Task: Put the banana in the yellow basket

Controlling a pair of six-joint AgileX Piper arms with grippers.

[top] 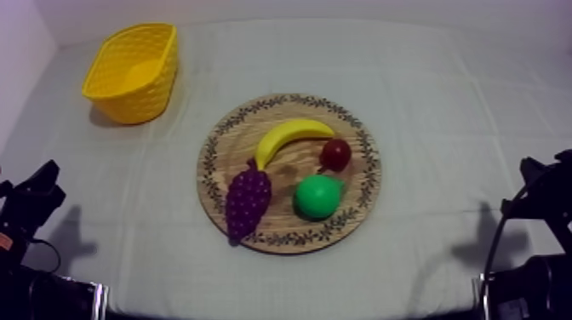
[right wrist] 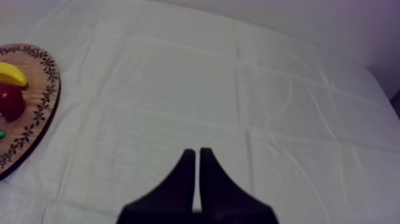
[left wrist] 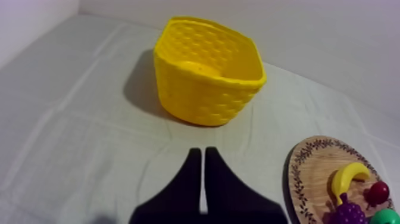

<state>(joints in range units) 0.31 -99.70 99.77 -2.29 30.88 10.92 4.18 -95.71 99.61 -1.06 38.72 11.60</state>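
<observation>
A grey-white cloth (top: pixel 443 128), creased in faint fold lines, covers the table. Four toy fruits lie near its middle. A purple bunch of grapes (top: pixel 248 201) is on the left, its narrow end pointing toward the table's near edge. To its right, close but not touching, sits a green pear (top: pixel 317 197). A small red fruit (top: pixel 335 154) sits just behind the pear, almost touching it. A pale wall (top: pixel 298 8) rises behind the table's far edge.

One each: basket (top: pixel 140 95), board (top: pixel 372 170), banana (top: pixel 289 136), pear (top: pixel 317 197), grapes (top: pixel 248 200), small red fruit (top: pixel 335 154).
</observation>
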